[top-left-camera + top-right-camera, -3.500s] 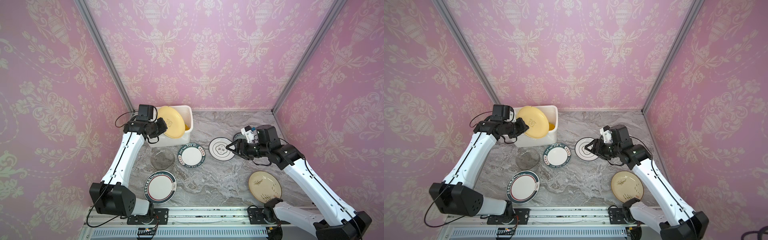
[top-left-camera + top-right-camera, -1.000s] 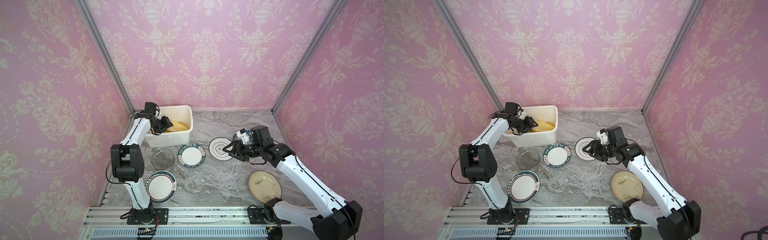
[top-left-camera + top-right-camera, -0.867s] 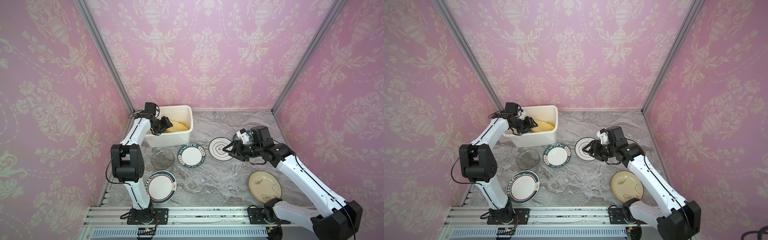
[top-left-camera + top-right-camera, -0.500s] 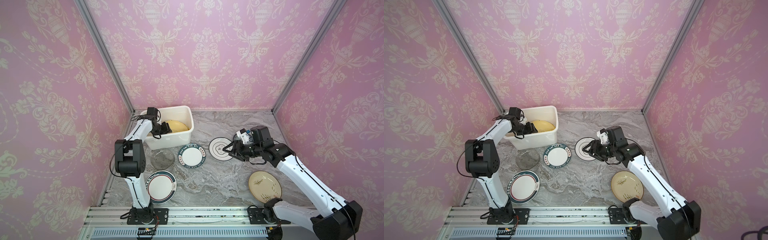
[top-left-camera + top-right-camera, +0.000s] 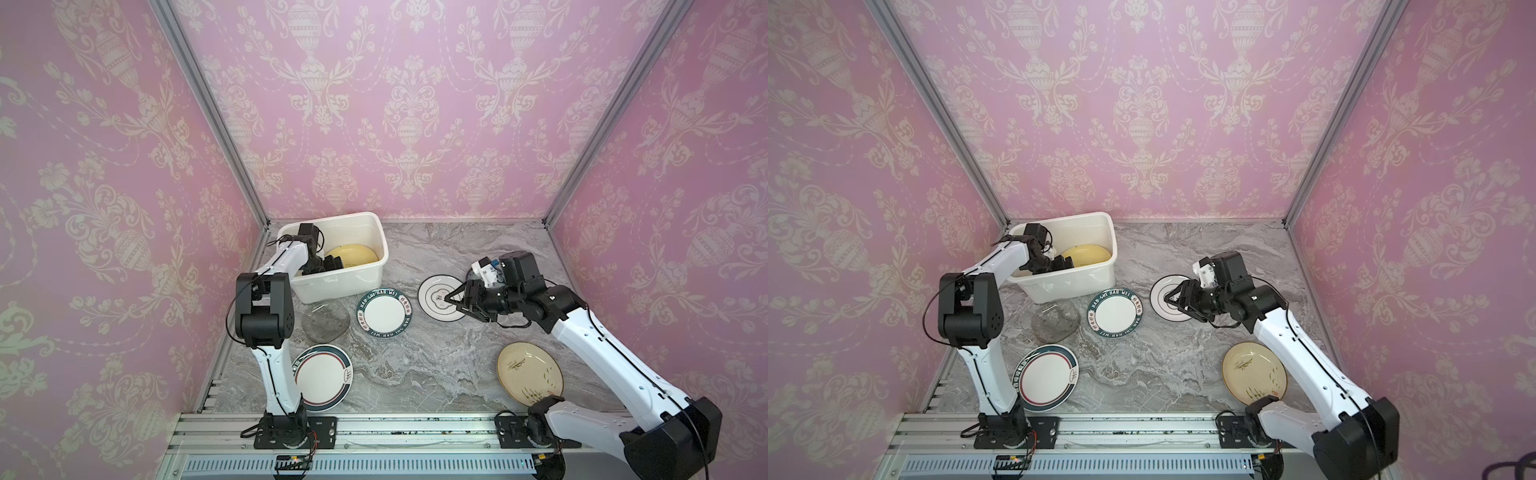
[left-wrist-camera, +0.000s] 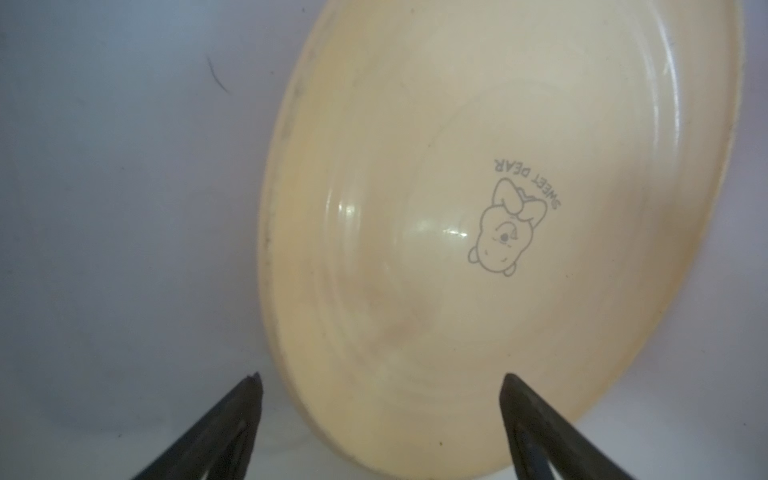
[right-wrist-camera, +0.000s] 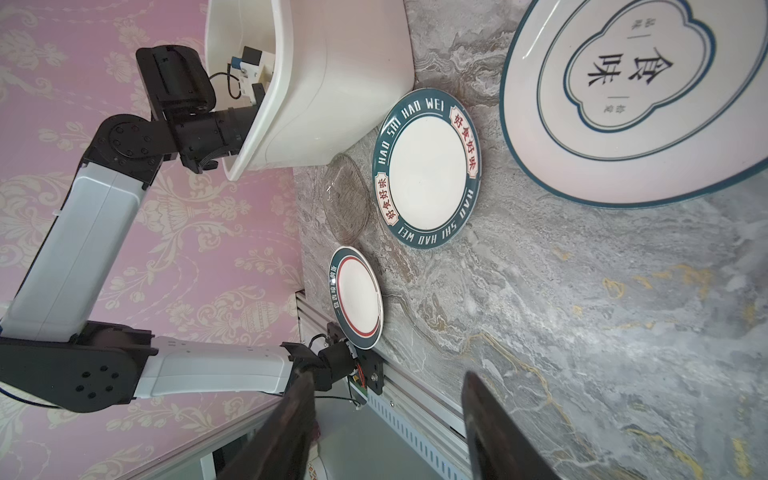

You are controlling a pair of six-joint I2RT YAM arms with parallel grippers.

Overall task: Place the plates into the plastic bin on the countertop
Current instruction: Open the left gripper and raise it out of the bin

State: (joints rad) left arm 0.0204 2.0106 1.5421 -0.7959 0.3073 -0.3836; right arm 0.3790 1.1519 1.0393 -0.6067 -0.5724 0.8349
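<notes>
Yellow plate [image 5: 353, 254], held over plastic bin [image 5: 345, 286] 3.5 s ago, now rests inside; L gripper [image 5: 332, 264] has let go, jaws wide.

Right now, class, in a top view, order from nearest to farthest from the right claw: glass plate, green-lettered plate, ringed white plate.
1. Ringed white plate, at the right claw.
2. Green-lettered plate, mid-counter, leftward.
3. Glass plate, farther left, by the bin.

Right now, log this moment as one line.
left gripper: open in plastic bin | yellow plate: lying in bin | right gripper: open near ringed white plate
</notes>
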